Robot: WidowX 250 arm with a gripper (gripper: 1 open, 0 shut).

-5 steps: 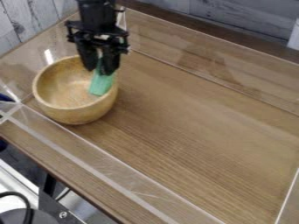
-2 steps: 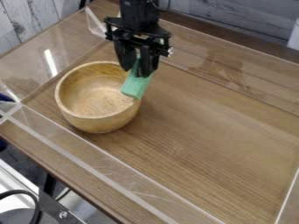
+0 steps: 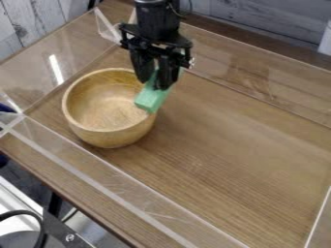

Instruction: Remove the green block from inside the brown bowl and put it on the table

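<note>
Far left: clear acrylic wall (image 3: 15, 129) edging the table (image 3: 246, 165), wood-grain, bare to the right

Left-centre: brown bowl (image 3: 84, 121), round, thick rim, grain visible; looks empty inside now, nothing lying on its floor

Centre, just above the bowl's right rim: gripper (image 3: 158, 77), black, pointing straight down, fingers clamped on the green block (image 3: 153, 98). Grip sits on the block's upper part; lower end hangs free, tilted a bit, tip pointing down-left. Block's lower end overlaps the bowl's right rim in the view; can't tell for sure whether clear of the rim or brushing it, prob. lifted clear

Right: open tabletop, no clutter, plenty of room for a set-down; far acrylic edge along the top right

Step in hand, by judgement: carry phase, i.e. block out of the bowl, not yet on the table. Roughly halfway thru the task

Next move calls for: more travel to the right so the block is fully past the rim, then straight descent till the lower end meets the wood, then fingers apart. Tilted hang means likely tip-over on release, so low drop height pref. Main risk: catching the rim if lowered too early
</note>
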